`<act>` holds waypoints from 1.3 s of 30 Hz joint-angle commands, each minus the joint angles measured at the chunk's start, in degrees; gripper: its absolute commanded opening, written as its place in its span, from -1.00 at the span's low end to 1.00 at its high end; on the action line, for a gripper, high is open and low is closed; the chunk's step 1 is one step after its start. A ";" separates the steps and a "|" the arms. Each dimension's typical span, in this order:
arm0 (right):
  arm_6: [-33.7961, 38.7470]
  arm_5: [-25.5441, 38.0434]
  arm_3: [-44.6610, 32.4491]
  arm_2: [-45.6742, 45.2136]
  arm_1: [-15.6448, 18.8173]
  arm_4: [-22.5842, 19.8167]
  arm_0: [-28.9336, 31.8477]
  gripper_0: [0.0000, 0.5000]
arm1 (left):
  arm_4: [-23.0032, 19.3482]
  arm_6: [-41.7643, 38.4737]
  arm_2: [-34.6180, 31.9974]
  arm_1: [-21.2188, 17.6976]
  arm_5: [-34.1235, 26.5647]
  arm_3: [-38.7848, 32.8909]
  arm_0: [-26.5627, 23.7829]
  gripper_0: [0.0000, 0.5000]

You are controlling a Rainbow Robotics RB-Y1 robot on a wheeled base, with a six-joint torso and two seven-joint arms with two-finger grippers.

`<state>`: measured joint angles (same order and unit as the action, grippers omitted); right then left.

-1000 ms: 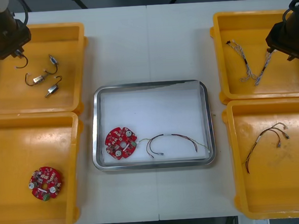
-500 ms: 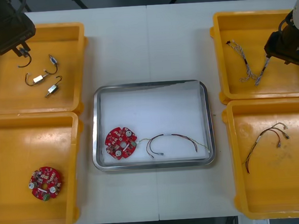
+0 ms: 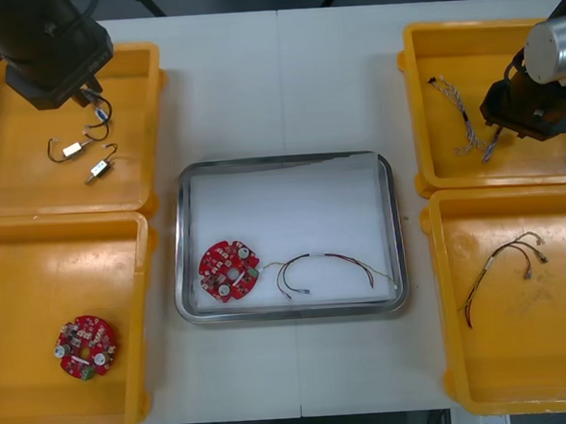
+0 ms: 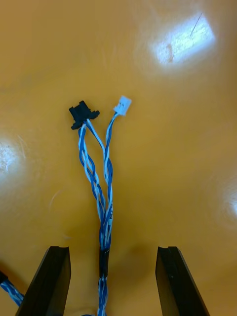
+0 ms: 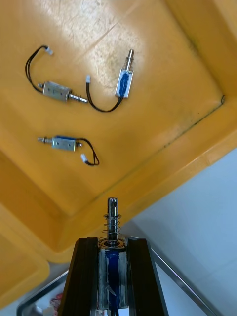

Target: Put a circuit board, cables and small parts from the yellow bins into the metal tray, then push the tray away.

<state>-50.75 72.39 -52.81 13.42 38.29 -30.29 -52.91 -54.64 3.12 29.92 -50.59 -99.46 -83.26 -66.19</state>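
1. Over the far-left yellow bin [image 3: 151, 124], the left gripper [image 5: 112, 243], clamped on a small metal part [image 5: 113, 219], has swung toward the metal tray [image 3: 178, 240].
2. Opposite, the right gripper [image 4: 112, 252], spread wide, now straddles the twisted cable [image 4: 100, 193].

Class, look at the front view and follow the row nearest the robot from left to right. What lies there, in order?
Left yellow bin with a loose circuit board → metal tray, holding a second circuit board, then a thin cable → right yellow bin with a dark cable.
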 commanded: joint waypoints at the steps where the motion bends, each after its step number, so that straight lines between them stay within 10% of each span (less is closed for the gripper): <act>1: -1.99 -0.50 1.13 -1.73 -0.85 -0.03 -2.46 1.00 | 1.02 0.31 -0.83 -1.09 -1.79 -6.65 2.29 -1.00; 11: -1.99 -0.50 1.48 -1.82 -1.02 -0.82 -1.67 1.00 | 8.58 -5.40 -0.83 5.50 -1.62 -12.89 7.65 -1.00; 15: -1.99 -0.50 1.48 -1.73 -1.02 -0.91 -1.50 -0.64 | 11.22 -5.67 -0.74 8.58 -1.44 -12.89 8.71 -1.00; 18: -1.99 -0.50 1.48 -1.73 -1.02 -0.91 -1.58 -0.98 | 13.59 -6.11 -0.74 11.04 -1.70 -13.07 9.59 -1.00; 39: -6.91 8.20 -8.10 -4.54 4.51 -1.52 -1.58 -1.00 | 25.28 -8.83 3.74 20.80 -0.65 -14.47 15.39 -1.00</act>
<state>-54.68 78.92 -57.37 11.12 39.75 -31.32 -52.95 -30.37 -1.84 32.31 -31.33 -101.09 -96.04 -51.73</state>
